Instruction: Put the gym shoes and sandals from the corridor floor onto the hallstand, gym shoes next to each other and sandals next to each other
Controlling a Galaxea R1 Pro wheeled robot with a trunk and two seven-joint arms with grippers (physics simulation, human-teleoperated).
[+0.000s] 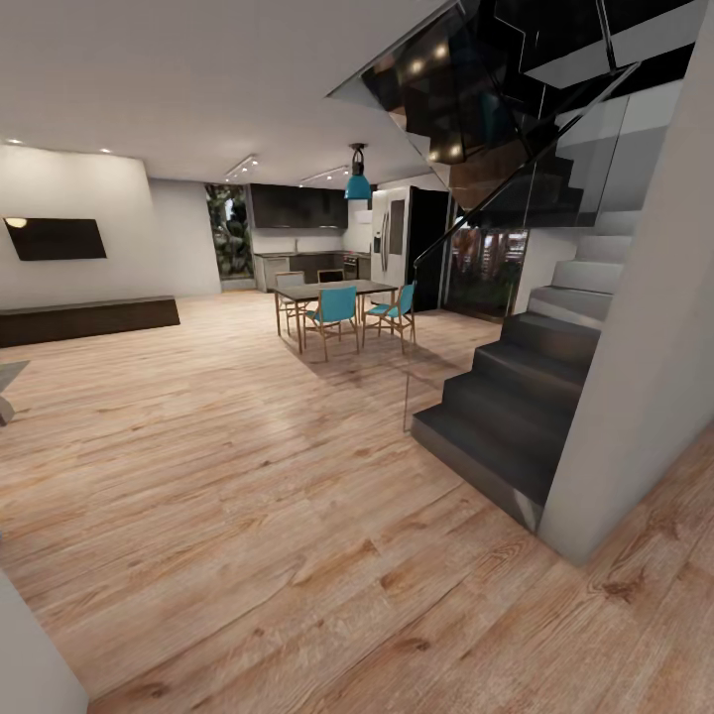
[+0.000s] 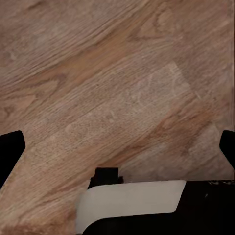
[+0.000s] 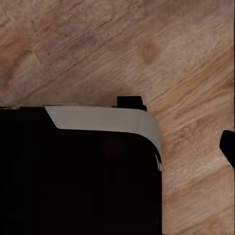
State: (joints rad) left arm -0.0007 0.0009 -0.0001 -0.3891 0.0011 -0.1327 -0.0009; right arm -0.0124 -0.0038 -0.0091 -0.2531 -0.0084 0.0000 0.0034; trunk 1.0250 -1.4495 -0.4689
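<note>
Floor [image 1: 248, 516] planks are spreading before us, stairs [image 1: 516, 416] at two o'clock; we are seeing both tools' fingers wide apart.

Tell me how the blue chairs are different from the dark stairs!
The chairs are bright blue with thin wooden legs, while the stairs are dark grey and solid blocks. The chairs look small, standing far back around the dining table; the stairs look big and close on the right, climbing upward beside a pale wall. The chairs are separate pieces; the stairs are one joined flight. Both stand on the same wooden floor.
</note>
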